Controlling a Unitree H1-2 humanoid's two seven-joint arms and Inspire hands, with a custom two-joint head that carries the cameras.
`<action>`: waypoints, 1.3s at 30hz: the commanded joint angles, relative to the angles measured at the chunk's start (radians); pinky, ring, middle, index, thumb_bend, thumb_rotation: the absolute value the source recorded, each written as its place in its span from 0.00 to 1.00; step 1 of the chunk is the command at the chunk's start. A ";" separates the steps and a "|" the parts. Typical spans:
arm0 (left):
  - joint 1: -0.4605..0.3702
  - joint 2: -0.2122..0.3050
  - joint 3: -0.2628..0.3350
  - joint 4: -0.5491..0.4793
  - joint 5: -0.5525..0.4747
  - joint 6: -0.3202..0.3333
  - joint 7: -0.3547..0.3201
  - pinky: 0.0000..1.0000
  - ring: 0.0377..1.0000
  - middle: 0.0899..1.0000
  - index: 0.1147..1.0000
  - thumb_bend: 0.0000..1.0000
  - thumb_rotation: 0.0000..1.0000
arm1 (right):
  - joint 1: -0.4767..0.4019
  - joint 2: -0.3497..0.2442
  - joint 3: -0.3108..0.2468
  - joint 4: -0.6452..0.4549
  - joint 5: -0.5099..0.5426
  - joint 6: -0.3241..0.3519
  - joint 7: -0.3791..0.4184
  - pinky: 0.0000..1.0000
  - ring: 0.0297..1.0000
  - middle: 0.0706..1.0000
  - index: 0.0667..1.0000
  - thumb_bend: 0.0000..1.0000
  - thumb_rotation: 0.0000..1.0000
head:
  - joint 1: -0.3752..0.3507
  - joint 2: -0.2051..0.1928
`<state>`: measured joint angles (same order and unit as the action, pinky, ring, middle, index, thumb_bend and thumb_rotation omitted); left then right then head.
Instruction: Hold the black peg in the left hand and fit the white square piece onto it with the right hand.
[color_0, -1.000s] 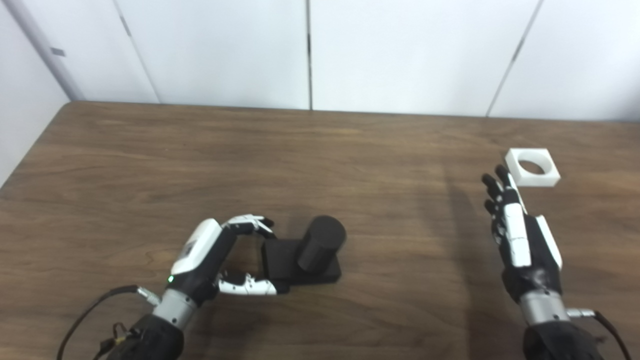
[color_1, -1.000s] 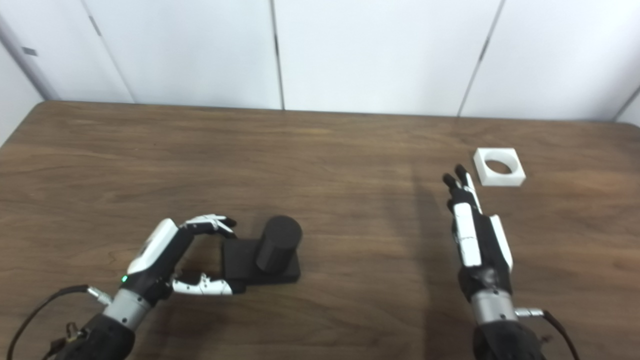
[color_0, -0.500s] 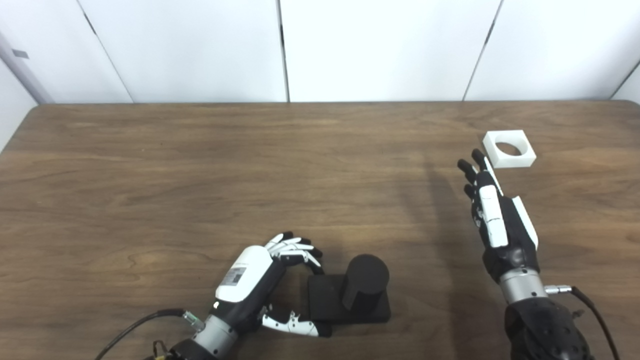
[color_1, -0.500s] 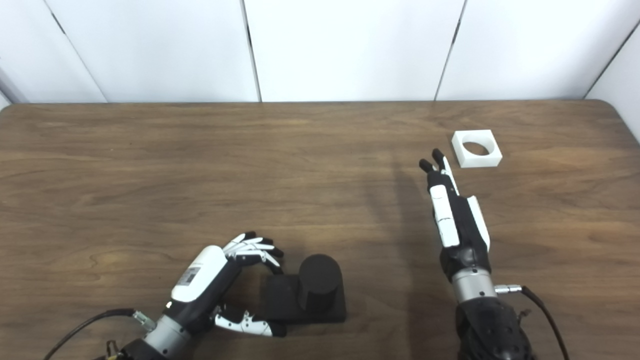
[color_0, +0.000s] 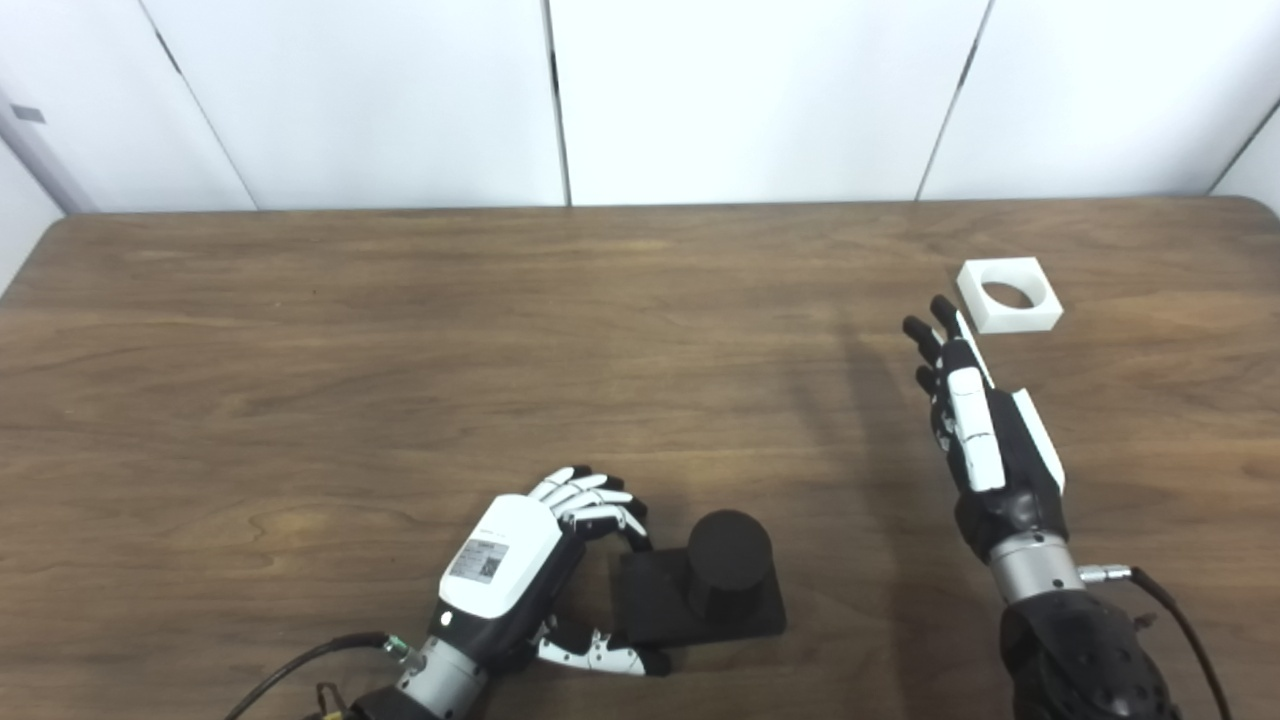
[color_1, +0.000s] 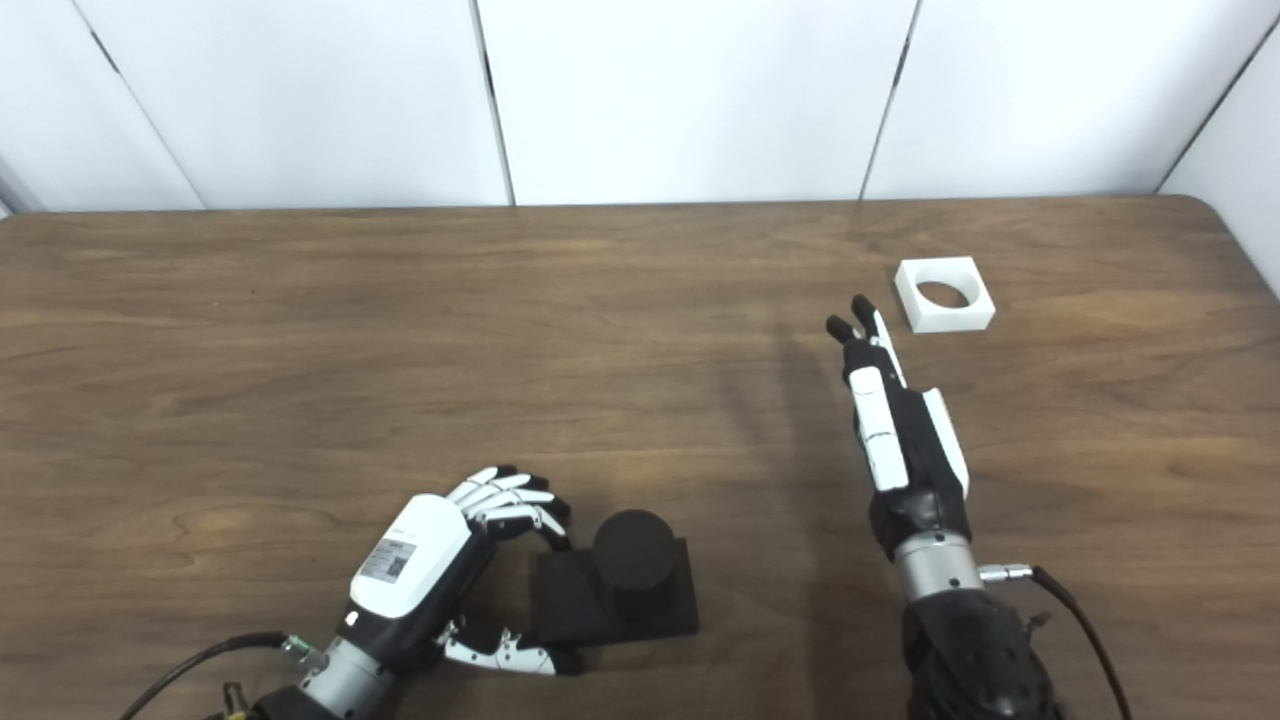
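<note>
My left hand (color_0: 515, 570) sits at the near edge of the table (color_0: 400, 330), fingers curled at the far-left corner of the black peg (color_0: 722, 575)'s square base and thumb along its near-left corner; whether they actually press it I cannot tell. The peg stands upright on that base. My right hand (color_0: 975, 430) hovers flat and empty, fingers straight and close together, pointing toward the white square piece (color_0: 1008, 295). That piece lies flat on the table near my fingertips, apart from them, round hole facing up.
</note>
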<state>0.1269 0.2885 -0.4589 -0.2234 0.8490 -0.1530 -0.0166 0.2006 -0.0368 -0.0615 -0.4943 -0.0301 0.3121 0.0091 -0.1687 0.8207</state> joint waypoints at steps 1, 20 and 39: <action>0.015 0.020 -0.009 0.033 0.084 0.013 -0.010 0.90 0.83 0.73 0.42 0.52 0.05 | 0.111 0.017 0.008 -0.023 -0.001 -0.035 -0.007 1.00 1.00 0.94 1.00 0.55 1.00 | -0.015 -0.007; 0.028 0.028 0.011 0.034 0.074 -0.003 -0.005 0.86 0.81 0.72 0.42 0.52 0.05 | -0.068 -0.286 -0.060 -0.159 -0.204 0.114 0.108 0.91 0.93 0.94 0.95 0.70 0.38 | -0.187 -0.089; 0.048 0.054 0.027 0.075 0.040 -0.049 0.025 0.86 0.81 0.71 0.42 0.52 0.05 | -0.470 -0.663 0.018 0.039 -0.737 0.157 0.664 1.00 1.00 0.98 0.86 0.94 0.14 | -0.310 -0.165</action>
<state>0.1521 0.3086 -0.4259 -0.1930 0.8600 -0.2066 0.0409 -0.2244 -0.6559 -0.0468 -0.4630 -0.7438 0.4725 0.6677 -0.4771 0.6550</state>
